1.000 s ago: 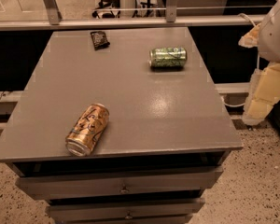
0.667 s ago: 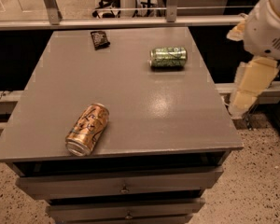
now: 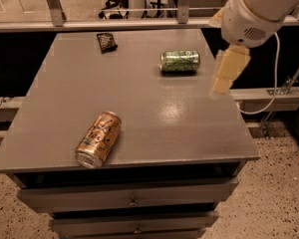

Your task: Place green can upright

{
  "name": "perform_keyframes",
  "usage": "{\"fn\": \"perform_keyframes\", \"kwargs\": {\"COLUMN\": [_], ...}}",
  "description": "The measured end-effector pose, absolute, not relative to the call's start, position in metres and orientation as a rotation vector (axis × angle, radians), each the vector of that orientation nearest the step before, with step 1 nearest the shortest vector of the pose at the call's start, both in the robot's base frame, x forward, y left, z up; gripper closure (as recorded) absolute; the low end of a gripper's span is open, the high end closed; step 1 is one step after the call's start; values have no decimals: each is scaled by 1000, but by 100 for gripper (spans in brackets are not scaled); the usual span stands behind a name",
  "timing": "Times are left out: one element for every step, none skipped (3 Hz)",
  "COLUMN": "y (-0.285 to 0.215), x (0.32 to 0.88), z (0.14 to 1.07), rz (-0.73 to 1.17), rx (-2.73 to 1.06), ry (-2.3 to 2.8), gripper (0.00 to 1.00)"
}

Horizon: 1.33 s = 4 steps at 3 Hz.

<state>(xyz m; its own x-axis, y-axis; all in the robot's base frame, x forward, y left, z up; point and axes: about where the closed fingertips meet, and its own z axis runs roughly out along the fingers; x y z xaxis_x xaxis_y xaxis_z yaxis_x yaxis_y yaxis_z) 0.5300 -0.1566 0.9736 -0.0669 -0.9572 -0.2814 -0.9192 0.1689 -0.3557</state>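
Note:
The green can (image 3: 179,61) lies on its side on the grey table (image 3: 139,98), toward the far right part of the top, its silver end facing left. My gripper (image 3: 222,83) hangs from the white arm at the upper right. It is above the table's right edge, just right of the green can and slightly nearer the camera, and not touching it. It holds nothing that I can see.
An orange-gold can (image 3: 98,139) lies on its side near the front left edge. A small black packet (image 3: 106,42) lies at the far left. Drawers (image 3: 132,201) sit under the tabletop. A metal rail (image 3: 114,24) runs behind, and a white cable (image 3: 274,83) hangs at the right.
The arm has swung left from beyond the table's right side, and my gripper is now over the right edge, closer to the green can. The orange-gold can has shifted slightly right; the green can has not moved.

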Motion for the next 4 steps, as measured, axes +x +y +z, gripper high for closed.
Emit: {"fn": "perform_keyframes", "kwargs": {"y": [-132, -106, -95, -88], "x": [581, 641, 675, 706], "z": [964, 941, 926, 907], "rz": [-65, 28, 88, 128], "rx": [-1745, -1712, -1683, -1649], "ry": [1935, 1897, 1908, 1957], "gripper": [0, 0, 0, 0]}}
